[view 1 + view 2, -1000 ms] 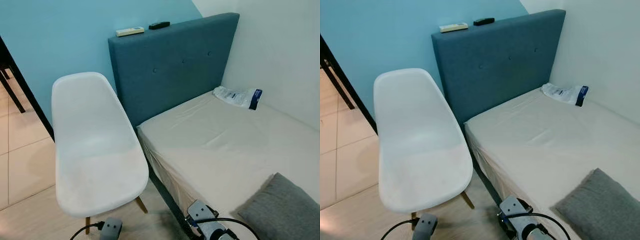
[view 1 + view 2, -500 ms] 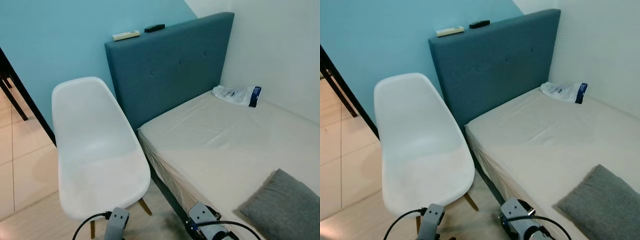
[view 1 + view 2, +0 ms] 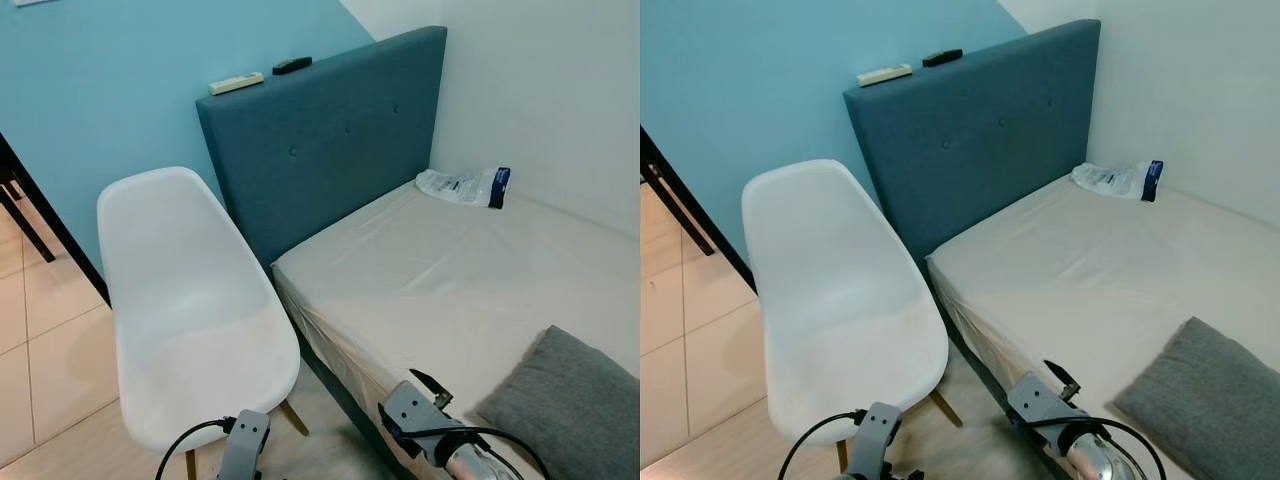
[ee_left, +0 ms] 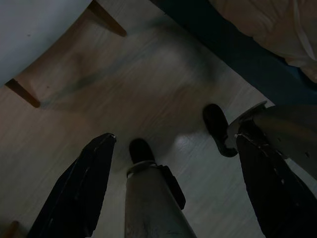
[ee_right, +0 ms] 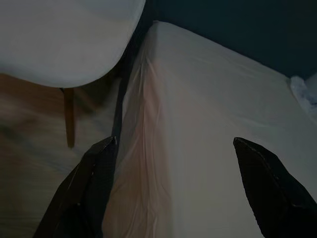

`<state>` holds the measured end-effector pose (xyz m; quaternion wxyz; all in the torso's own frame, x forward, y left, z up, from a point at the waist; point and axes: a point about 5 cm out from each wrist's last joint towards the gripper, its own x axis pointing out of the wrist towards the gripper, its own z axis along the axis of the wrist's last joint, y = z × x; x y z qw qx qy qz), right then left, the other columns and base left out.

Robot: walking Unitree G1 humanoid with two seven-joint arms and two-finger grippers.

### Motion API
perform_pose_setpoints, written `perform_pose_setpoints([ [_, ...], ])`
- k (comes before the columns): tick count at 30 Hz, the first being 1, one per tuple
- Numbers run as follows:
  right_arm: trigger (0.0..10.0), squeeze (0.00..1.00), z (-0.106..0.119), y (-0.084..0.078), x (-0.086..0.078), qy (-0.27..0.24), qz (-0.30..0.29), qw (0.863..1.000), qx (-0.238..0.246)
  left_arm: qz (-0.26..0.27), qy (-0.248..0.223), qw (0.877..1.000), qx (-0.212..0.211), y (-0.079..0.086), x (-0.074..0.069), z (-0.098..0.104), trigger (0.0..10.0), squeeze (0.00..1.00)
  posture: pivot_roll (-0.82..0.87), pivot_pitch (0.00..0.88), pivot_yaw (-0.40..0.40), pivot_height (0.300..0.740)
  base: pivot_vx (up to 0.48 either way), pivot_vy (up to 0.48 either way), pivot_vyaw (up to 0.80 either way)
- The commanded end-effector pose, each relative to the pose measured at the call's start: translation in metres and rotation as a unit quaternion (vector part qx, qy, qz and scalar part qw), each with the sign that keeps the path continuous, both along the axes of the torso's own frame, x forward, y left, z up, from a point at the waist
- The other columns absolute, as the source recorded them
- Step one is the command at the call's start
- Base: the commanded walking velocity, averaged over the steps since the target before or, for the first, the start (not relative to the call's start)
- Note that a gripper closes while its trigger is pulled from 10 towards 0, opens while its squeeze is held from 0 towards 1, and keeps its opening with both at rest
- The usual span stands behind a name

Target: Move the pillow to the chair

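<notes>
The grey pillow (image 3: 565,400) lies on the bed (image 3: 440,270), at the near right, well apart from the white chair (image 3: 190,320), which stands just beside the bed's outer edge. The right gripper (image 5: 173,186) hangs over that edge of the mattress with its fingers spread wide, holding nothing. The left gripper (image 4: 173,191) points down at the floor (image 4: 148,84) beside the chair's legs, fingers parted too. A plastic packet (image 3: 462,186) rests at the bed's head corner near the headboard (image 3: 320,140).
</notes>
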<state>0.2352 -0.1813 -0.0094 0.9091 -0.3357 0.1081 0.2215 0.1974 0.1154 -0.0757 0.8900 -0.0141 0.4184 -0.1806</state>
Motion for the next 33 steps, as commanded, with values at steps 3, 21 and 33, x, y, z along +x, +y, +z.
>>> perform_pose_setpoints([
  [3,10.0,0.00,-0.008,0.006,-0.004,0.021,0.004,1.000,-0.001,0.006,0.007,1.000,0.011,0.008,-0.001,-0.001,10.0,0.00,-0.17,0.016,0.096,0.740,0.000,0.000,0.00],
  [21,10.0,0.00,0.052,0.007,0.022,-0.122,0.075,0.985,-0.096,0.009,0.014,1.000,0.016,0.013,-0.005,-0.004,10.0,0.00,-0.17,0.036,0.096,0.740,0.000,0.000,0.00],
  [33,10.0,0.00,0.022,0.011,0.006,-0.022,0.057,0.998,-0.033,0.081,0.047,0.995,0.033,0.034,-0.014,-0.010,10.0,0.00,-0.19,0.017,0.077,0.740,0.000,0.000,0.00],
])
